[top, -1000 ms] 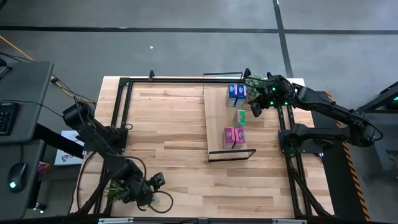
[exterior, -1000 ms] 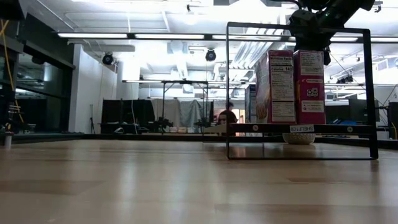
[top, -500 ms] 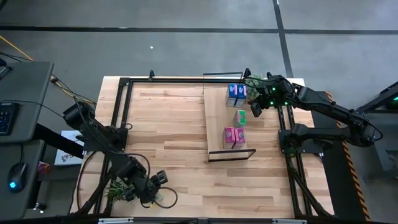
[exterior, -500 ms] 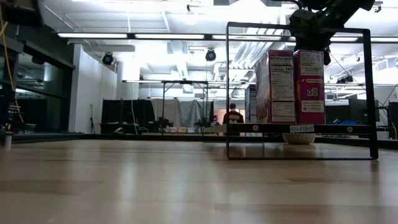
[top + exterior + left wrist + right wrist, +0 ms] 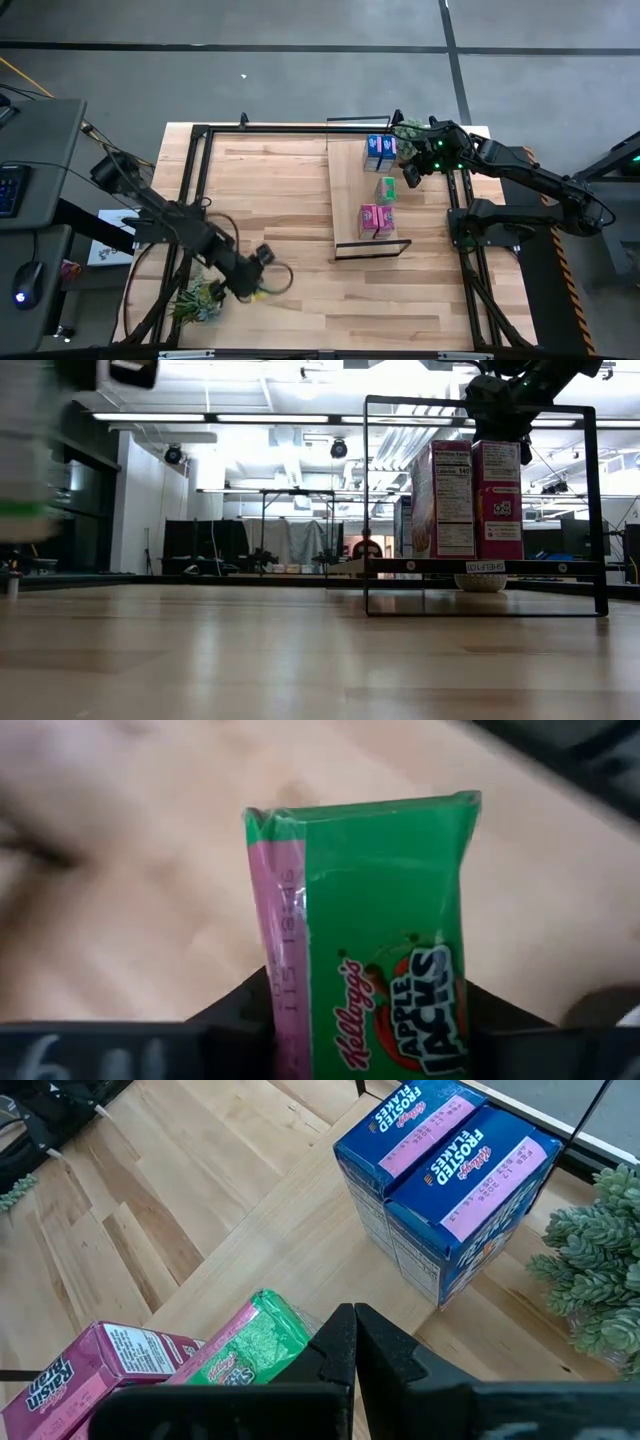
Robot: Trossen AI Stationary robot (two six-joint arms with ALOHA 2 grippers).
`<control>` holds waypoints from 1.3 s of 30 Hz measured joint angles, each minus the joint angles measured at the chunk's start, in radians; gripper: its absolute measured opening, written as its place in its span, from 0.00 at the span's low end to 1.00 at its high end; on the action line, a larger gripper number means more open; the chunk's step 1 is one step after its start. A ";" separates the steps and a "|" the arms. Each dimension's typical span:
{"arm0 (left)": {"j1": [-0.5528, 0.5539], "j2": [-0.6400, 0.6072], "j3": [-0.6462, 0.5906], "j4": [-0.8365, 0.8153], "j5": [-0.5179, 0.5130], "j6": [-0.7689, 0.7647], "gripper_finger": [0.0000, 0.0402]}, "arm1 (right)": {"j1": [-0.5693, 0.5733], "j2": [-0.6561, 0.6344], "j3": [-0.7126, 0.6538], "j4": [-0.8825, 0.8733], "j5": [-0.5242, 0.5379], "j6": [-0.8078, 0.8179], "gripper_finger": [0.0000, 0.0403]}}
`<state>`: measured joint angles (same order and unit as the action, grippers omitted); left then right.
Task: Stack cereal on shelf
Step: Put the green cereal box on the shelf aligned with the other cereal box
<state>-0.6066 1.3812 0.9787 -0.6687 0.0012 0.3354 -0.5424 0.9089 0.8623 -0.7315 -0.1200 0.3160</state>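
Note:
My left gripper (image 5: 262,264) is over the near-left part of the table, shut on a green cereal box (image 5: 385,920) with a pink side panel. In the low view it is only a blur (image 5: 25,460). The shelf (image 5: 350,190) stands on the table's right half. On its plank stand two blue boxes (image 5: 379,150), one green box (image 5: 385,188) and two pink boxes (image 5: 375,218). My right gripper (image 5: 410,176) hangs shut above the shelf beside that green box (image 5: 262,1338), with the blue boxes (image 5: 450,1170) beyond it. My left gripper pinches the green box between its two fingers (image 5: 240,1010), one on each side of the box's lower part (image 5: 380,1020). The box is lifted clear of the table, its free end pointing away from the fingers.
One spiky green plant (image 5: 195,300) lies at the table's near-left corner, and another (image 5: 600,1250) stands by the shelf's far right end. A black frame (image 5: 200,180) runs along the table's edges. Bare wood (image 5: 270,190) lies between the left arm and the shelf.
My left arm has risen from the near-left corner and swung toward the table's middle and far side, carrying the green box with it. In the low view it has come in as a blur at the left. My right arm has kept still.

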 joint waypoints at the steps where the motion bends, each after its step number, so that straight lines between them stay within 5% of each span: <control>1: 0.015 -0.036 0.000 -0.030 -0.044 0.017 0.33 | 0.000 0.000 0.000 0.000 0.000 0.000 0.00; 6: 0.143 -0.199 0.000 -0.049 -0.423 0.146 0.33 | 0.000 0.000 0.000 0.000 0.000 0.000 0.00; 8: 0.232 -0.229 0.008 -0.006 -0.474 0.228 0.34 | 0.000 0.000 0.000 0.000 0.000 0.000 0.00; 18: 0.662 -0.007 0.130 0.186 -0.071 0.687 0.33 | 0.000 0.000 0.000 0.000 0.004 -0.010 0.00; 30: 0.783 0.405 0.471 0.205 0.043 0.908 0.34 | 0.000 0.001 0.000 -0.004 0.003 -0.010 0.00; 39: 0.827 0.481 0.524 0.207 0.143 0.915 0.34 | 0.000 0.001 0.000 -0.005 -0.004 -0.029 0.00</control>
<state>0.2208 1.8618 1.5024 -0.4617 0.1439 1.2507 -0.5423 0.9096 0.8623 -0.7361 -0.1238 0.2867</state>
